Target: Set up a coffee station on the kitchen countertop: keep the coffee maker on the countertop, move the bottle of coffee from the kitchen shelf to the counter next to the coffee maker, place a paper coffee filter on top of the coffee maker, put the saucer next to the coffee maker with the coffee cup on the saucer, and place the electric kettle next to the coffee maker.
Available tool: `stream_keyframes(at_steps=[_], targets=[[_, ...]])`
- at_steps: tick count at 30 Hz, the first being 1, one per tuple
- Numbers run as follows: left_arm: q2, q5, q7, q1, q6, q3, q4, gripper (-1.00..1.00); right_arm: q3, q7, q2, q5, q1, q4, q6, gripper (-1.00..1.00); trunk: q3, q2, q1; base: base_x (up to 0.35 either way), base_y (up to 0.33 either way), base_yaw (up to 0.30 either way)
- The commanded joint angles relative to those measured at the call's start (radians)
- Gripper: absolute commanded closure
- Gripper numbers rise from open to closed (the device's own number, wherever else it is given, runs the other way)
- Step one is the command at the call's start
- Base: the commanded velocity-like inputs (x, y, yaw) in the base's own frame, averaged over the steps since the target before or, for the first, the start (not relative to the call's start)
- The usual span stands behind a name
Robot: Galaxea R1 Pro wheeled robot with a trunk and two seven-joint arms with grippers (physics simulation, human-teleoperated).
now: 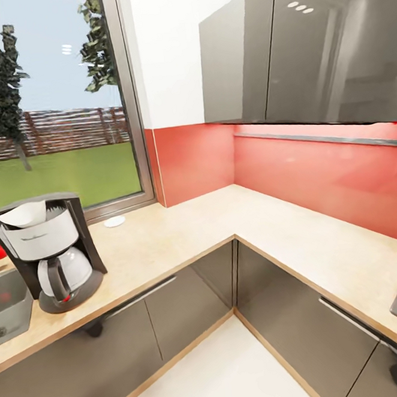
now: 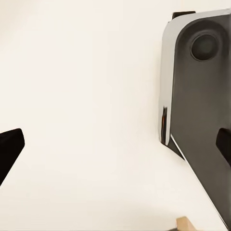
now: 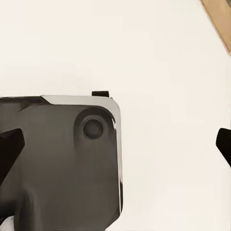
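Beige worktop corner, coffee maker waiting at the left

Beige wood-grain worktop (image 1: 184, 236) is wrapping around the corner, and the coffee maker (image 1: 46, 251) is standing at its left end beside the steel sink (image 1: 6, 305). A white paper coffee filter (image 1: 22, 215) is sitting in its top. The small white saucer (image 1: 114, 221) is lying farther back by the window. Both wrist cameras are looking down at pale floor and the robot's base, the left fingers (image 2: 9, 149) spread wide, the right fingers (image 3: 9, 147) spread wide too, gripping nothing.
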Motion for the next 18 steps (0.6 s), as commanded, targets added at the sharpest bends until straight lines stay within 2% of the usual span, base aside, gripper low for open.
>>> stream_keyframes(at_steps=[1,13,18], targets=[[0.0,-0.006,0.003,-0.001,-0.004,0.001,0.001,-1.0,-0.007,-0.001,0.001,0.01,-0.001,0.001,-0.003,-1.0,-0.001,-0.002,0.001,0.035,-0.019,0.214],[-0.003,-0.006,0.003,-0.001,-0.007,0.001,0.001,-1.0,-0.007,-0.001,0.001,0.01,-0.001,0.001,-0.003,-1.0,0.012,-0.002,0.001,0.005,-0.003,0.214],[-0.002,-0.006,0.003,-0.001,-0.074,0.001,0.004,-1.0,-0.007,-0.001,0.001,0.01,-0.001,0.001,-0.003,-1.0,0.018,-0.002,0.001,0.0,0.0,0.214]])
